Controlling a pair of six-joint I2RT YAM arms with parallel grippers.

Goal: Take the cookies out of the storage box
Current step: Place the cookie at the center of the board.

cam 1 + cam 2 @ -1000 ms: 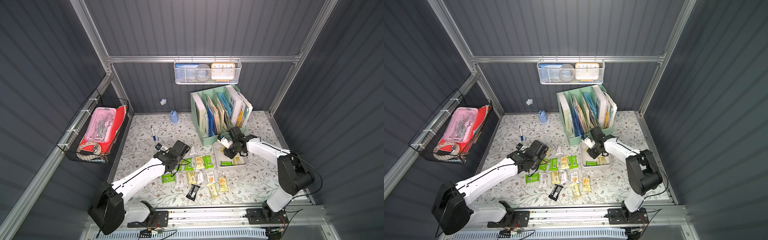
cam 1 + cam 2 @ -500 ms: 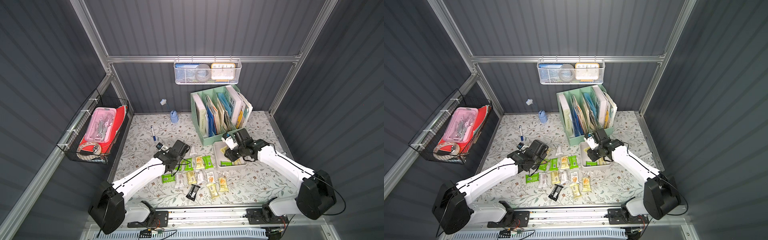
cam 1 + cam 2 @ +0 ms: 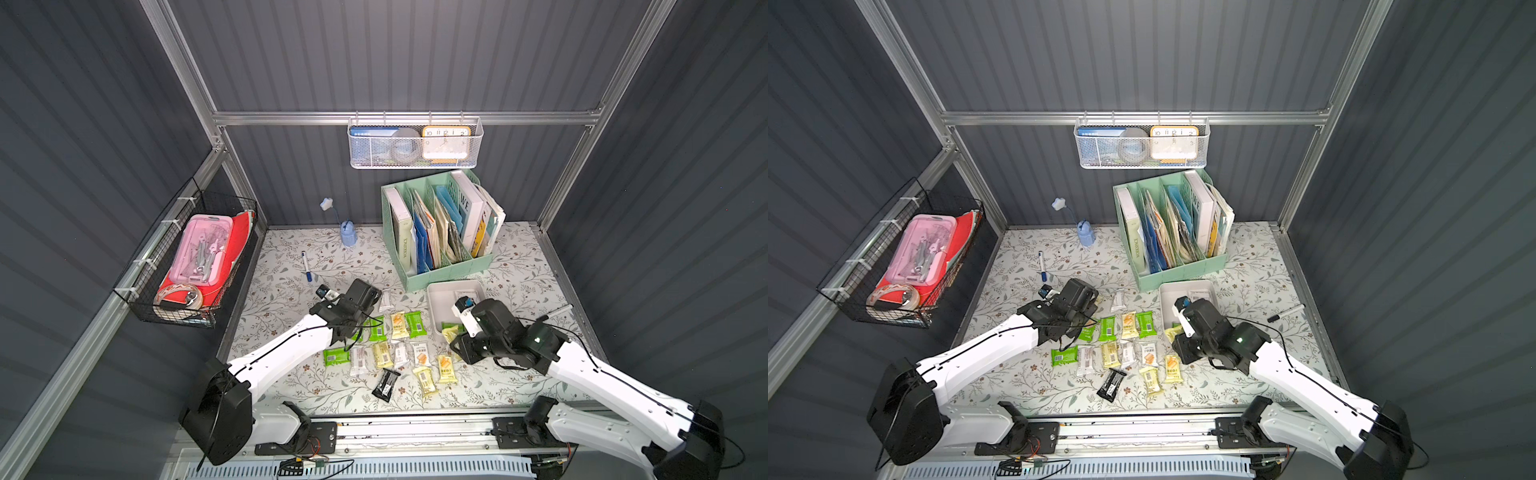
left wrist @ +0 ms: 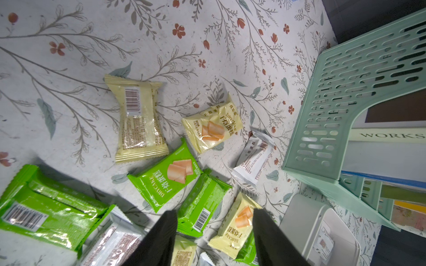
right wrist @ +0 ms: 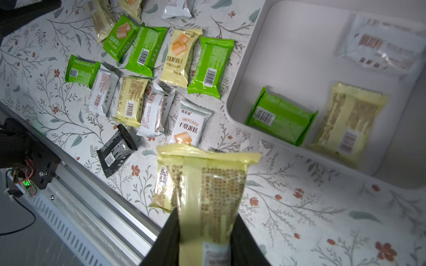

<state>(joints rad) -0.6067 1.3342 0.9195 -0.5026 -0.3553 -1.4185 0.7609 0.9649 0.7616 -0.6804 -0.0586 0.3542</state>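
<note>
The storage box (image 3: pixel 433 309), a shallow whitish tray, stands in front of the file organiser. In the right wrist view the storage box (image 5: pixel 295 57) holds three cookies: a green packet (image 5: pixel 280 122), a pale yellow packet (image 5: pixel 348 124) and a whitish packet (image 5: pixel 382 50). My right gripper (image 5: pixel 205 221) is shut on another pale yellow packet (image 5: pixel 212 184), lifted just in front of the box (image 3: pixel 451 332). Several cookies (image 3: pixel 395 345) lie in rows on the floral table, a black one (image 3: pixel 385 384) among them. My left gripper (image 4: pixel 214 214) hangs open and empty above those packets.
A mint-green file organiser (image 3: pixel 440 232) stands behind the box. A white mesh basket (image 3: pixel 415 143) hangs on the back wall and a black wire basket (image 3: pixel 195 257) on the left wall. A blue pen (image 3: pixel 306 268), a black pen (image 3: pixel 559 309) and a small blue lamp (image 3: pixel 348 237) share the table.
My right gripper has drawn back from inside the storage box toward the table's front, carrying the pale yellow packet. The left arm has not moved.
</note>
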